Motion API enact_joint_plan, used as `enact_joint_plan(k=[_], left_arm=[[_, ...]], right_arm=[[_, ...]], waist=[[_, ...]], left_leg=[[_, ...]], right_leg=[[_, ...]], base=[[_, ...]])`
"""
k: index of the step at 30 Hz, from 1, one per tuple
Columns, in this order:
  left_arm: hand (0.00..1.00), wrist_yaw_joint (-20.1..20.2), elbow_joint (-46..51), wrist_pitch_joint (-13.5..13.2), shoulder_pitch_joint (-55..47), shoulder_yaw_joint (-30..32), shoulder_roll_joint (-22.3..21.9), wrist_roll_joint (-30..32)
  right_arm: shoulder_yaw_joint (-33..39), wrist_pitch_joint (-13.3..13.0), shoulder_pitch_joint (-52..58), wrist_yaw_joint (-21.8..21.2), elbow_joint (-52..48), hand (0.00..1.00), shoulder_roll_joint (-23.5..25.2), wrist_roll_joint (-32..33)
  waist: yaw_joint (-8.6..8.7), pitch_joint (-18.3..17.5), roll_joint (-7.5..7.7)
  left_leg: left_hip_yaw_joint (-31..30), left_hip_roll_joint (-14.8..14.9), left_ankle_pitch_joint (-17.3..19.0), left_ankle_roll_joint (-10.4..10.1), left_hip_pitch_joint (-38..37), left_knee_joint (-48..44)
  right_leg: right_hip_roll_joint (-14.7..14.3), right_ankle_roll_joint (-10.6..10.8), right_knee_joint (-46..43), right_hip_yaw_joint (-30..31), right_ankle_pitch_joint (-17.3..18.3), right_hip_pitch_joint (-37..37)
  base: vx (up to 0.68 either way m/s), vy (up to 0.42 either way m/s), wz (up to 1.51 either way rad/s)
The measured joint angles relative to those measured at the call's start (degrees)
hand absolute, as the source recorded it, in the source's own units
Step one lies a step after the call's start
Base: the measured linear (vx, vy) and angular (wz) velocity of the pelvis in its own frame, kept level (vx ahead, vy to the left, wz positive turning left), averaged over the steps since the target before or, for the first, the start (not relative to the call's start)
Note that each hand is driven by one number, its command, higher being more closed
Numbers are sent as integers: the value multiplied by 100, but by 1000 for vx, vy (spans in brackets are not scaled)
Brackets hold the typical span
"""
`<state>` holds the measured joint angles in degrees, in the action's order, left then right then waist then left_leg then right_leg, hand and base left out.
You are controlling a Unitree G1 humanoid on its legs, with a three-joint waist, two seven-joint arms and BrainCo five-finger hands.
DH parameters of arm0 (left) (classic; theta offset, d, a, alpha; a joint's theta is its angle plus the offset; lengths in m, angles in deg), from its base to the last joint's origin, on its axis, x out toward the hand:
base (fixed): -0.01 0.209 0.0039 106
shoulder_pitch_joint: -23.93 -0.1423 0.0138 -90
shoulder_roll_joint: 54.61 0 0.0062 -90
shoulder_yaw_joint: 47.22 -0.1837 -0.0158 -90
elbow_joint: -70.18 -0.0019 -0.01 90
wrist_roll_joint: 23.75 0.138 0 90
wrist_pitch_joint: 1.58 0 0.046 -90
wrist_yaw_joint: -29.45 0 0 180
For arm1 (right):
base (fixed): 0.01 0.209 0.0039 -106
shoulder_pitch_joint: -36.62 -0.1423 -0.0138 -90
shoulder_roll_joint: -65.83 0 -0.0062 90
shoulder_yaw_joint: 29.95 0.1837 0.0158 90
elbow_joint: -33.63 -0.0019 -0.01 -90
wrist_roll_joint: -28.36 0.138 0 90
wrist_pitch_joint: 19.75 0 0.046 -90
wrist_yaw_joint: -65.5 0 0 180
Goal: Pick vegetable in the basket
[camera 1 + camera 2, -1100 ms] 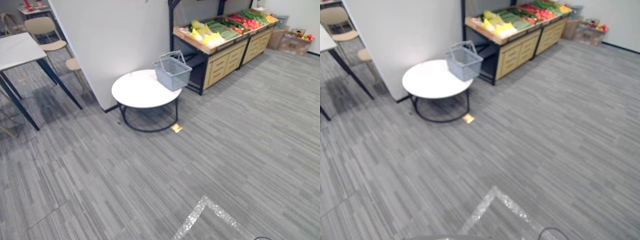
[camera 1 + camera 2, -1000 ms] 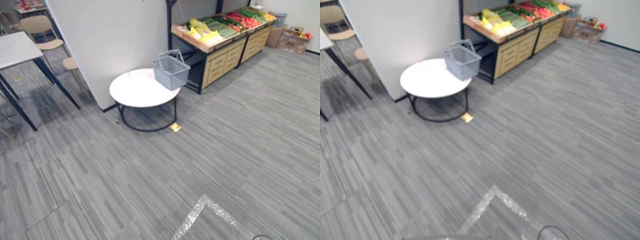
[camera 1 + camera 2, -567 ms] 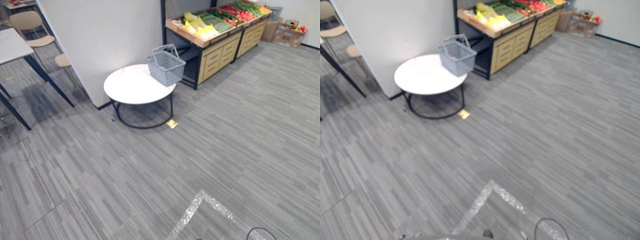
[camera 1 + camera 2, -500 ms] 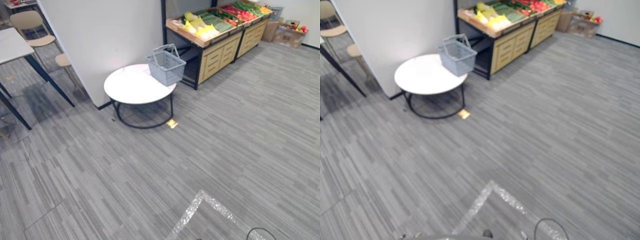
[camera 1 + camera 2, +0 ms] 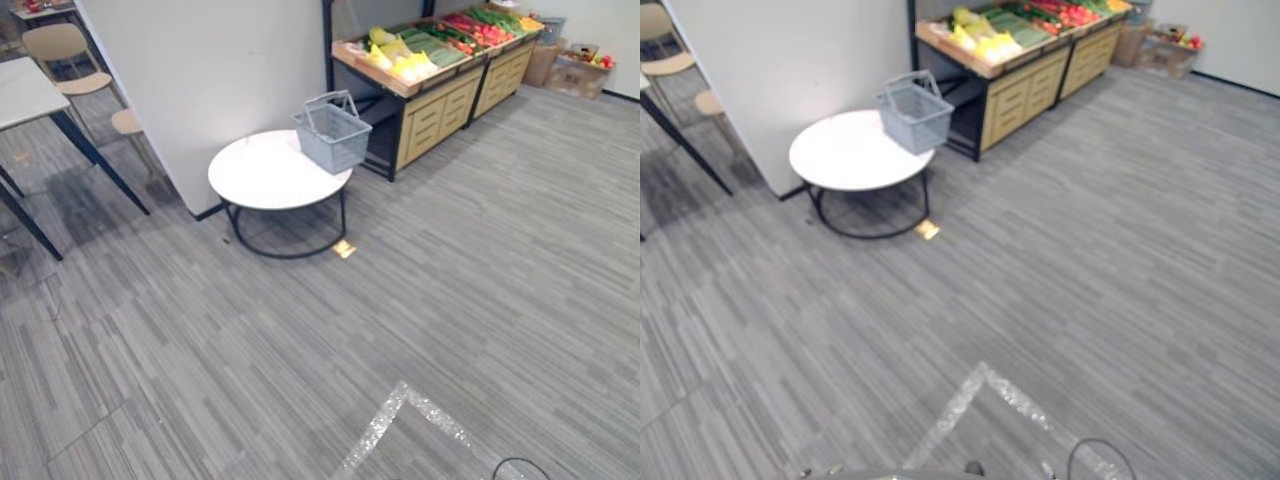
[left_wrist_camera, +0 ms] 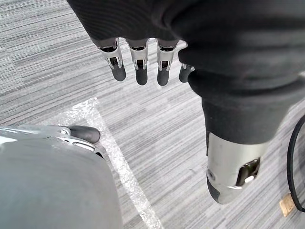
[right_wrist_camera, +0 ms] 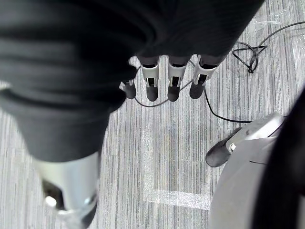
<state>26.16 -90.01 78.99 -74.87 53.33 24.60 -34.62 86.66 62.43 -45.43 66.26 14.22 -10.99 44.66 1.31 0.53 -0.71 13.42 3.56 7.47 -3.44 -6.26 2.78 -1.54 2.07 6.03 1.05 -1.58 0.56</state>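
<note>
Basket: grey wire, handles up, I see it at my 12 o'clock, on the 2 o'clock edge of the round white bench
Vegetables: yellow, green and red, on the wooden stand at my 1 o'clock, just beyond the basket
Left hand: fingers hang straight and spread over the grey carpet
Right hand: fingers likewise straight and apart, above the carpet

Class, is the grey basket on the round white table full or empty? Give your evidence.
Empty, it seems: the basket stands upright on the table, and only grey mesh shows inside, nothing else.
</note>
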Motion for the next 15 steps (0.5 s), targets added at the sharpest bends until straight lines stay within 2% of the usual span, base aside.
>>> enact_joint_plan(k=[5, 7, 9, 11, 12, 13, 14, 15], left_arm=[[0, -35, 11, 3, 31, 2, -2, -4], [0, -55, 24, 3, 80, 18, -2, -5], [0, -93, 42, 4, 205, 95, -5, -8], [0, -106, 128, 4, 221, 113, -2, -9], [0, -118, 234, -2, 190, 139, 42, -13], [0, -128, 326, -4, 179, 248, 67, -18], [0, -125, 360, 2, 176, 365, 30, -21], [0, -106, 447, 1, 170, 678, -106, -30]], right_arm=[[1, 0, -28, 9, -7, 0, 0, 1], [2, 0, -96, 10, -22, 0, 1, 2], [4, -6, -178, 16, -54, 0, 5, 9], [-15, -6, -145, 28, -54, 0, 4, 11], [-116, -7, -136, 37, -47, 0, 11, 10], [-178, -9, -115, 43, -37, 0, 5, 5], [-165, -11, -105, 45, -40, 0, -15, 3], [-119, -31, -104, 67, -77, 0, -35, 3]], waist=[[2, 40, -9], [11, 115, -8], [18, 336, 12], [19, 369, 14], [7, 424, 91], [16, 478, 139], [7, 509, 118], [-2, 668, 44]], left_leg=[[12, 20, 6, -10, 35, -14], [25, 32, 20, -33, 109, -87], [63, 93, 180, -231, 189, -376], [89, 225, 517, -373, 473, -1018], [174, 325, 610, -505, 764, -1814], [184, 491, 553, -451, 1268, -2985], [156, 602, 479, -349, 1493, -3542], [83, 830, 118, 64, 1865, -4634]], right_leg=[[-23, -6, -35, 22, 6, -46], [-36, -147, -283, 33, 117, -187], [-55, -223, -937, 32, 465, -447], [-94, -328, -1470, 24, 865, -683], [-79, -423, -1690, 15, 1042, -741], [-65, -476, -1828, 6, 1135, -717], [-88, -502, -1901, 3, 1177, -696], [-143, -545, -2065, 0, 1316, -524]], base=[[0, -6, -1], [2, -20, -3], [-11, -28, 0], [-8, -79, 5], [22, -129, 9], [24, -155, 5], [50, -166, -5], [107, -142, -7]])
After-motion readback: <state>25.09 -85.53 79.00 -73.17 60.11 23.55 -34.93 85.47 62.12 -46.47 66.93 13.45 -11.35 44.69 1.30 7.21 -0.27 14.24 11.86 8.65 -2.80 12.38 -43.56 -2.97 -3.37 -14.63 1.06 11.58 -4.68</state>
